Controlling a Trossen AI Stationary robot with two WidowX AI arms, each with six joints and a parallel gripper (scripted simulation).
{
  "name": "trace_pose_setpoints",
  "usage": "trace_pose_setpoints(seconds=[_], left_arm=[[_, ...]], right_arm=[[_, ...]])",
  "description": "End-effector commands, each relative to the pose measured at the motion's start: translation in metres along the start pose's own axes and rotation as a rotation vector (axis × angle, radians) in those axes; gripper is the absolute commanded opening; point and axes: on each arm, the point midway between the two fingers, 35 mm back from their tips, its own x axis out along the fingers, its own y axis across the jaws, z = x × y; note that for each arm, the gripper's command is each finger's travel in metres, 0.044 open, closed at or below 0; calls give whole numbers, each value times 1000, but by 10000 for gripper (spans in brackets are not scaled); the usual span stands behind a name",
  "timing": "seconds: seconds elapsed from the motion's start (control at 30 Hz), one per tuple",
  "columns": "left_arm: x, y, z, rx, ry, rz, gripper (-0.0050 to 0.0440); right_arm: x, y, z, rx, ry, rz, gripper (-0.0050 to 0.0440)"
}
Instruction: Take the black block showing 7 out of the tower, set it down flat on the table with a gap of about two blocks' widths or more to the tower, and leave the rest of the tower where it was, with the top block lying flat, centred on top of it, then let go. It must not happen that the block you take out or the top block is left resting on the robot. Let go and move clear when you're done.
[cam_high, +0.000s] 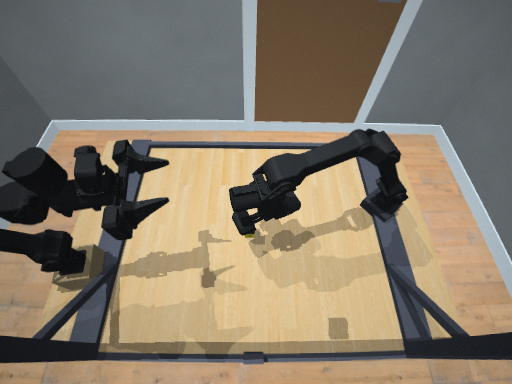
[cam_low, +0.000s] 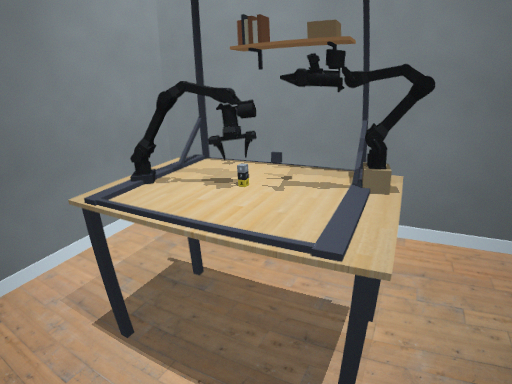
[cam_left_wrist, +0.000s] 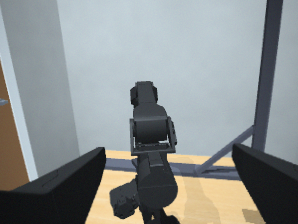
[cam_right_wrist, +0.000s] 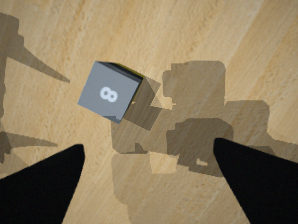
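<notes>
The right gripper (cam_low: 234, 156) (cam_right_wrist: 149, 148), spread wide and unladen, hovered above the tower; the black block (cam_low: 243, 176) sat between the tower's grey (cam_low: 242, 168) (cam_right_wrist: 108, 92) and yellow blocks (cam_low: 243, 183), its extraction, placement and restacking all undone.
</notes>
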Motion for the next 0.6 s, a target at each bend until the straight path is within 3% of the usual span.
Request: trace_pose_setpoints(seconds=[0.0, 0.1, 0.37, 0.57], left_arm=[[-2, 0, 0, 4, -3, 3, 400], [-2, 0, 0, 4, -3, 3, 400], [-2, 0, 0, 4, -3, 3, 400], [-2, 0, 0, 4, -3, 3, 400]], right_arm=[[-6, 5, 37, 278, -44, 38, 400], [-4, 2, 52, 406, -59, 39, 400], [-11, 4, 51, 405, -59, 58, 400], [-30, 9, 47, 181, -63, 89, 400]])
